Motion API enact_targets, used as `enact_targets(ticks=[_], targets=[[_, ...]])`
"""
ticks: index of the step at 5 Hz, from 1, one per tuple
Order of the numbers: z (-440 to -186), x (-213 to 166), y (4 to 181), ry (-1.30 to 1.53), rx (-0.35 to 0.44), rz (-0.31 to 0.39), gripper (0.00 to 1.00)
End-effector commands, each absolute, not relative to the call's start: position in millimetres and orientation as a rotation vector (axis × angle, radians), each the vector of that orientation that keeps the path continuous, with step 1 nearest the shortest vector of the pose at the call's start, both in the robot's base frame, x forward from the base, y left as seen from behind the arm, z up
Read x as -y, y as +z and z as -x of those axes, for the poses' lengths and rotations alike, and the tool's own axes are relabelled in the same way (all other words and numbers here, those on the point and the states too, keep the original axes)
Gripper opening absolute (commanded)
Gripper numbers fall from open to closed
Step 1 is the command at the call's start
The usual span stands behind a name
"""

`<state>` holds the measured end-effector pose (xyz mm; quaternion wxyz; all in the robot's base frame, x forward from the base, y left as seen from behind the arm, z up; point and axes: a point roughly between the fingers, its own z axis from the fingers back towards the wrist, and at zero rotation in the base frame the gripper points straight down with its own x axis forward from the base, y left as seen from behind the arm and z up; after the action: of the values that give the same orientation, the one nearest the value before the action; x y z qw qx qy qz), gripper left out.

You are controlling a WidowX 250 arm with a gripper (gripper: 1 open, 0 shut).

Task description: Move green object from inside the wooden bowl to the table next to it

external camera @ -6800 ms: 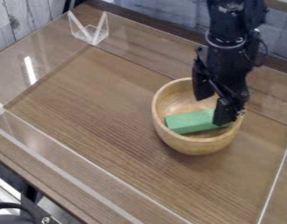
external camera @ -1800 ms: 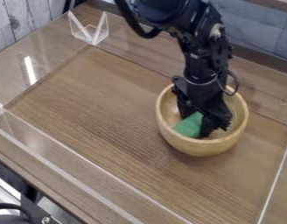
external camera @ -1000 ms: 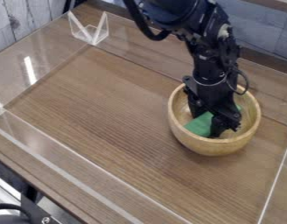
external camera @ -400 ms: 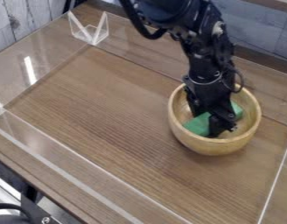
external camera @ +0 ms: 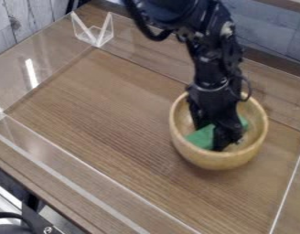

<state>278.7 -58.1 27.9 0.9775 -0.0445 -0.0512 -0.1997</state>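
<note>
A dark brown wood-grain table is filling most of the view, seen from above and slightly to one side. Clear acrylic walls are running along its edges, standing low on the left, near and right sides. At the far left, a small clear triangular stand is sitting just outside the wall. A black robot arm is reaching in from the far side and pointing straight down into a wooden bowl, so its body is hiding the bowl's far rim and part of the inside.

The bowl is resting on the right half of the table, near the right wall. A broad stretch of bare tabletop is lying open to the left of the bowl and toward the near edge.

The green object, a small matte block, is lying inside the bowl, tilted against its inner wall. The gripper is down in the bowl with its dark fingers partly spread on either side of the block, seeming to be clasping it.
</note>
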Motion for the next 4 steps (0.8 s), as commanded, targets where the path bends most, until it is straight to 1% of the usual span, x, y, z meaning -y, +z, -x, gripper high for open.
enact_targets(ticks=[1, 2, 4], targets=[[-283, 60, 49.6, -0.407, 0.156, 0.09, 0.0], [-281, 60, 56.0, -0.42, 0.163, 0.093, 0.0], [-277, 54, 62.5, -0.383, 0.174, 0.093, 0.0]])
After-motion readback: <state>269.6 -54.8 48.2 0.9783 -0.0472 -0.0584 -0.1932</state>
